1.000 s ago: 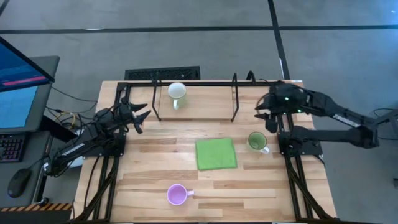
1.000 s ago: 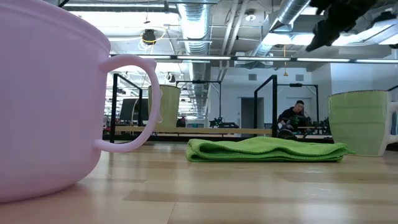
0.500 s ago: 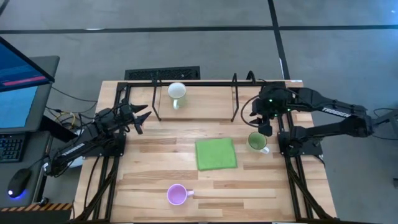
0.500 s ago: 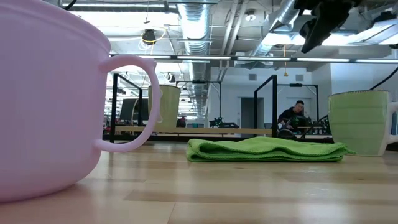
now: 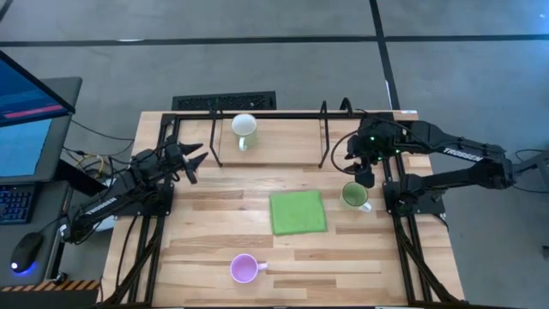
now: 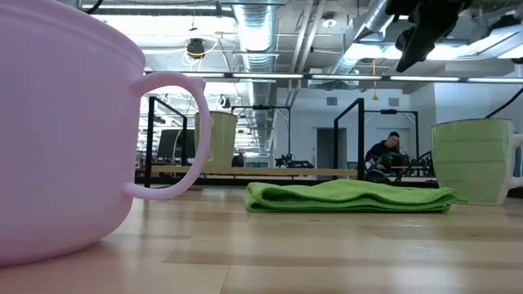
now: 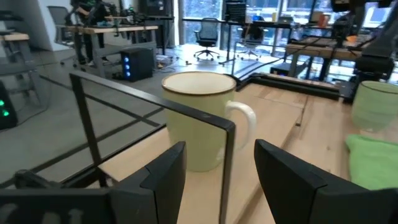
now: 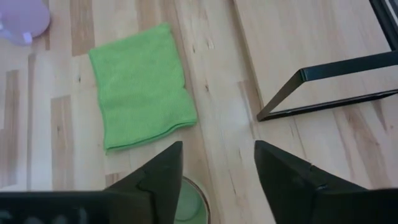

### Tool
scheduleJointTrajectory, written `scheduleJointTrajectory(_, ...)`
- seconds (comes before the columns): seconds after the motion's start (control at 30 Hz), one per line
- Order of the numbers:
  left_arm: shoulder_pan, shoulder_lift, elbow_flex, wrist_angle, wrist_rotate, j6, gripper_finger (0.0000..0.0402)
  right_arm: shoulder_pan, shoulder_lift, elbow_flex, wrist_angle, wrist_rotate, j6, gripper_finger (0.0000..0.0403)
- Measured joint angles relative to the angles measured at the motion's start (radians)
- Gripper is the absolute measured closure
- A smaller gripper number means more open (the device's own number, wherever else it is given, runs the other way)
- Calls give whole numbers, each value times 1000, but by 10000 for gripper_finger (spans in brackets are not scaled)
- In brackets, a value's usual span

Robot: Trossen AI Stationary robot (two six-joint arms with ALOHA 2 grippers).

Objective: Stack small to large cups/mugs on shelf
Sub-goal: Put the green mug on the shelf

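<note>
This is a robotics lab in an open-plan industrial workspace: exposed silver ducts (image 6: 253, 33) and pipes run along the ceiling, and the floor (image 5: 257, 60) is bare grey concrete. Beyond the wooden table (image 5: 214, 206), office chairs (image 7: 208, 37), desks and similar black-framed rigs fill the room, where a person (image 6: 386, 155) sits working. A monitor (image 5: 26, 112), keyboard and mouse (image 5: 26, 249) stand beside the table.

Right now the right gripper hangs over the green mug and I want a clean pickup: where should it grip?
Grip the green mug by its rim wall, coming straight down. It stands upright, mouth open upward, with its handle toward the table's right edge. The right gripper is open above it; probably one finger goes inside, one outside, opposite the handle.
</note>
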Motion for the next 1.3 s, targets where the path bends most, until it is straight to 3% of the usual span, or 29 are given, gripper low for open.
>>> scheduleJointTrajectory(0.13,0,0,0,-2,-9,-5,222,-1,0,0,-2,0,-26,142)
scheduleJointTrajectory(0.33,0,0,0,-5,-16,-5,222,18,3,0,-103,36,-313,132)
scheduleJointTrajectory(0.93,0,0,3,-35,-19,-16,222,231,166,-1,-187,79,-243,132)
scheduleJointTrajectory(1.3,0,0,3,-38,-18,-31,222,202,241,-81,-150,107,-252,132)
